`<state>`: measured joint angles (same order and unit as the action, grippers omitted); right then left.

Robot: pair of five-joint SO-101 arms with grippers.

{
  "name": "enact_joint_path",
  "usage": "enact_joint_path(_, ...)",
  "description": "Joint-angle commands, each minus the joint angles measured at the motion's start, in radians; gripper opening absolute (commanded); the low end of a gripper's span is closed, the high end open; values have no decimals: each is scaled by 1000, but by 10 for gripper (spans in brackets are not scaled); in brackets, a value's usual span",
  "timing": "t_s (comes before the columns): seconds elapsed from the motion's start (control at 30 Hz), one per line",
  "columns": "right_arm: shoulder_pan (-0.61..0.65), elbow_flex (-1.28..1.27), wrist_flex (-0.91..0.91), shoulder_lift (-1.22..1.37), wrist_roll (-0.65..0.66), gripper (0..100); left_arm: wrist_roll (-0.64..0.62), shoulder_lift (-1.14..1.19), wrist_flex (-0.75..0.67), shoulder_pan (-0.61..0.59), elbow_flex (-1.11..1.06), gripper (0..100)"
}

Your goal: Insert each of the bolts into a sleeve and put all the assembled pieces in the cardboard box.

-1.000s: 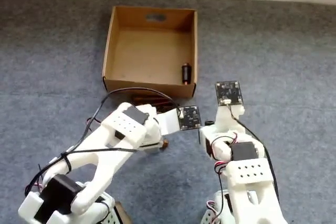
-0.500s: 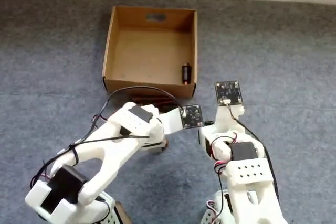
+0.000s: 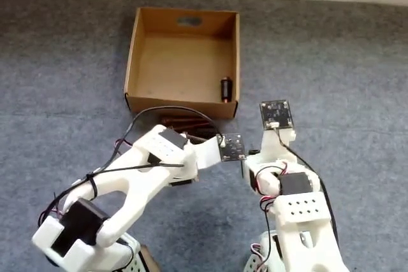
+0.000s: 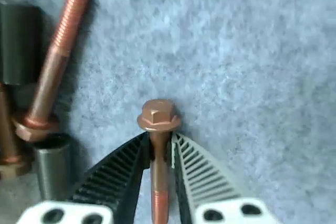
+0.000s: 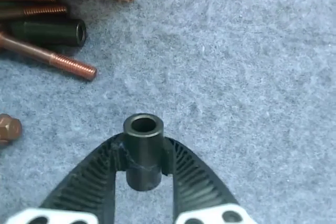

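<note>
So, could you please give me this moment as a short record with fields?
left gripper: shut on a bolt, head past the fingers
right gripper: shut on a sleeve, bore open
box: one assembled piece inside, by a side wall
carpet: loose bolt and loose sleeve lying by the box
status: held bolt not yet in held sleeve

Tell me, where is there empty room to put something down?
The gray mat left of the cardboard box and right of it is bare. Most of the box floor is free too; one assembled piece lies by its right wall. It's crowded between the box and the left arm and right arm, where loose bolts and sleeves lie.
</note>
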<state>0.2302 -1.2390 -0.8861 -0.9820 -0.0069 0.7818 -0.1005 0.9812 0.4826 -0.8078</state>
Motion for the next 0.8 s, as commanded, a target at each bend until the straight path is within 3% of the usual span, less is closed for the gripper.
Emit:
enact_joint_path(0.0,4,15,19,-15,-6,5,5,-5,77,8,-1,7)
enact_joint_path(0.13,4,13,19,-15,-6,5,-66,-96,92,7,-45,7)
enact_joint_path(0.37,4,-19,59,-19,-5,5,-100,-461,68,5,-248,10)
enact_joint_path(0.5,4,-48,96,-19,-2,5,-187,-581,20,-85,-343,12)
enact_joint_path(0.77,2,-50,96,-19,-5,5,-192,-595,17,-232,-367,179)
